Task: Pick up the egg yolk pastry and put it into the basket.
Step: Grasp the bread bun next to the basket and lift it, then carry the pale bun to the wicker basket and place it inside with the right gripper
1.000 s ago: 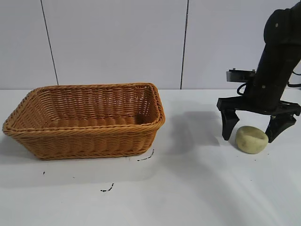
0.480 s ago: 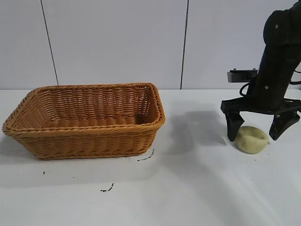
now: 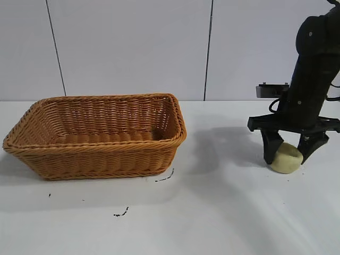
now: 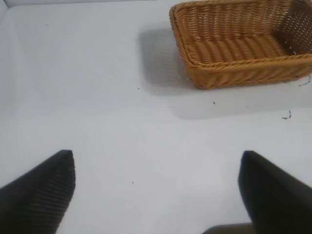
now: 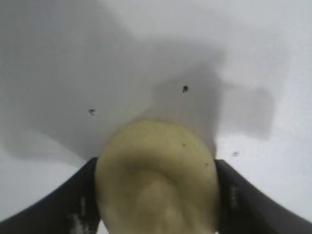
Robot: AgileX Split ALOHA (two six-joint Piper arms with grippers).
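The egg yolk pastry [image 3: 287, 158], a pale yellow lump, sits on the white table at the right. My right gripper [image 3: 288, 153] is shut on it, one black finger pressed against each side. In the right wrist view the pastry [image 5: 157, 176] fills the space between the fingers [image 5: 63, 204]. The orange-brown wicker basket [image 3: 101, 154] stands at the left of the table, apart from the pastry. My left gripper [image 4: 157, 170] is open and empty over bare table, and it sees the basket [image 4: 234, 73] farther off.
The white table [image 3: 223, 212] carries small dark marks in front of the basket [image 3: 121, 213] and near its right corner [image 3: 166, 177]. A white panelled wall stands behind the table.
My right gripper has shifted slightly to the right and its fingers have closed in from either side onto the pastry. The basket has not moved.
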